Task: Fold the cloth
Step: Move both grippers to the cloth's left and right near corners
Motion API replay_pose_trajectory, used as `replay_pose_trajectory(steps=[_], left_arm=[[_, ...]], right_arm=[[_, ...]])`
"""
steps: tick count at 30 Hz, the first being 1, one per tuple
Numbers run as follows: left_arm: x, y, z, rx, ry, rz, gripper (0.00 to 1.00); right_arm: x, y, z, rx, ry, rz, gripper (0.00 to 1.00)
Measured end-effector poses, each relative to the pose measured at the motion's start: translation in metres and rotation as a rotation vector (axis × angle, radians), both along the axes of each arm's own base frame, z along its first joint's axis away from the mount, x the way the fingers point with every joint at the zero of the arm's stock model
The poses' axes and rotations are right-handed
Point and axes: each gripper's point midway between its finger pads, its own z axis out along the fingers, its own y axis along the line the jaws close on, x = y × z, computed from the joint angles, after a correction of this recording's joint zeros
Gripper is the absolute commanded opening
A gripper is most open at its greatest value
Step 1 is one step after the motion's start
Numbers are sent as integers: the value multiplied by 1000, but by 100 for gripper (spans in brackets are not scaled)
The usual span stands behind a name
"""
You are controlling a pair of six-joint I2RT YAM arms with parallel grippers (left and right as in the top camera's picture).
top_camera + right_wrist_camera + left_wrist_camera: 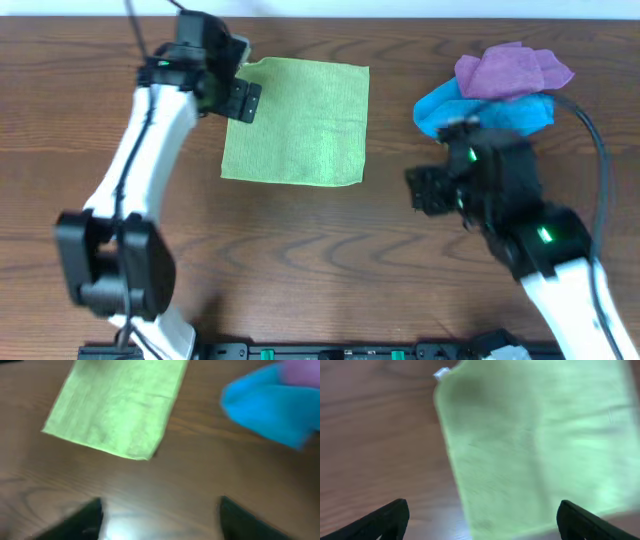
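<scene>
A green cloth (298, 122) lies flat on the wooden table, roughly square. My left gripper (243, 100) hovers over its upper left part, open and empty; in the left wrist view the cloth (540, 445) fills the right side between my spread fingers (482, 520). My right gripper (428, 190) is open and empty over bare wood, to the right of the cloth. The right wrist view shows the cloth (117, 407) ahead at the upper left of my spread fingers (160, 517).
A blue cloth (485, 108) with a purple cloth (512, 70) on top is heaped at the back right, just beyond my right gripper; the blue one also shows in the right wrist view (270, 405). A white tag (441, 373) sticks out at the green cloth's corner.
</scene>
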Motion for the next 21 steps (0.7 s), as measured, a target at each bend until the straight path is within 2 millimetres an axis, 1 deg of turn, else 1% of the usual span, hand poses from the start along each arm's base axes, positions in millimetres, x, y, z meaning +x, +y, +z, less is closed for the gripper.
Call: replay_pose_trajectory(steps=[2, 5, 7, 9, 10, 12, 14, 17, 18, 20, 21], left_arm=[[-5, -2, 12, -77, -5, -18, 95], [-7, -4, 14, -136, 5, -30, 95], [-12, -6, 12, -148, 27, -37, 95], [-20, -5, 8, -144, 64, -39, 95], [-24, -3, 6, -138, 84, -38, 95], [-26, 2, 3, -135, 97, -30, 95], [-28, 12, -1, -167, 111, -8, 95], [-37, 33, -14, -246, 166, 53, 96], [-41, 40, -19, -269, 186, 79, 98], [-52, 54, -30, -305, 235, 131, 100], [-59, 57, -36, -328, 267, 153, 100]], right_arm=[[20, 11, -11, 57, 18, 53, 99], [40, 21, -34, 117, 69, 96, 99], [48, 27, -53, 142, 117, 114, 94], [55, 35, -74, 174, 174, 130, 85], [57, 39, -85, 191, 206, 132, 84], [59, 44, -104, 211, 263, 133, 79], [57, 46, -122, 226, 324, 126, 77], [55, 49, -138, 240, 380, 124, 77], [55, 50, -143, 243, 393, 124, 77], [53, 53, -150, 259, 417, 131, 74], [52, 54, -152, 272, 431, 137, 73]])
